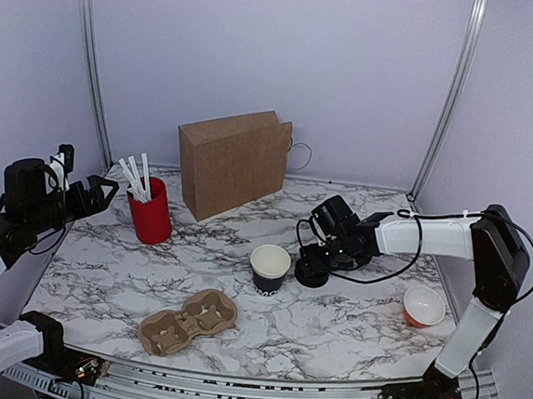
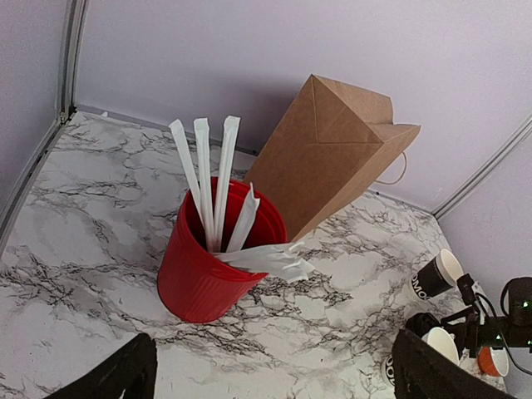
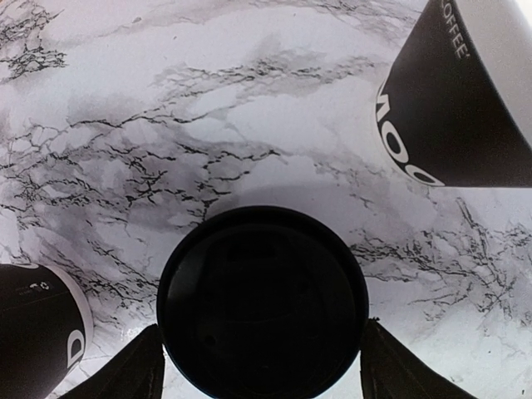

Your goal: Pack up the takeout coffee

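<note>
A low stack of round black plastic lids stands right of centre on the marbled table [image 1: 349,323], just right of an open black paper cup [image 1: 270,266]. My right gripper [image 3: 259,357] straddles the lids; whether it grips, I cannot tell. My left gripper [image 1: 100,195] hangs wide open at the left edge.

Bright even light, soft shadow beside the black lids

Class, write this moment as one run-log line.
left gripper: open, empty | right gripper: astride the black lids, grip unclear | paper bag: standing at back | stage: coffee not yet bagged
</note>
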Available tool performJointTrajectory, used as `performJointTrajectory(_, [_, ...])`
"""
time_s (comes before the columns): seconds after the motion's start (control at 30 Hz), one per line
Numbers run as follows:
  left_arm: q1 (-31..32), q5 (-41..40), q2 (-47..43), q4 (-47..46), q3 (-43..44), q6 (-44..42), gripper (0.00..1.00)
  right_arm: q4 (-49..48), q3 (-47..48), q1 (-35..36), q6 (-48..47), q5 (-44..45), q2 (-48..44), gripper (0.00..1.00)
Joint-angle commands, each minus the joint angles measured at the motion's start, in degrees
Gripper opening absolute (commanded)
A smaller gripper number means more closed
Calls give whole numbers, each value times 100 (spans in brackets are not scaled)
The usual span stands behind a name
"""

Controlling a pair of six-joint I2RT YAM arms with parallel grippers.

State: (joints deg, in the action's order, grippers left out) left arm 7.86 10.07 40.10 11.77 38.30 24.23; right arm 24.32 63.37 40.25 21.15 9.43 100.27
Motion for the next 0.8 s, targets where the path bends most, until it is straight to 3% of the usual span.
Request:
performJointTrajectory(0.0, [-32,48,13,-196,81,-25,99,-74,14,-37,12,10,48,79])
performJointTrajectory(0.37, [-31,54,-2,-197,83,-24,99,-155,103,-59,11,59,270,78])
performJointTrajectory(0.77, [-39,66,9,-196,82,-24,99,-71,163,-54,30,105,16,67])
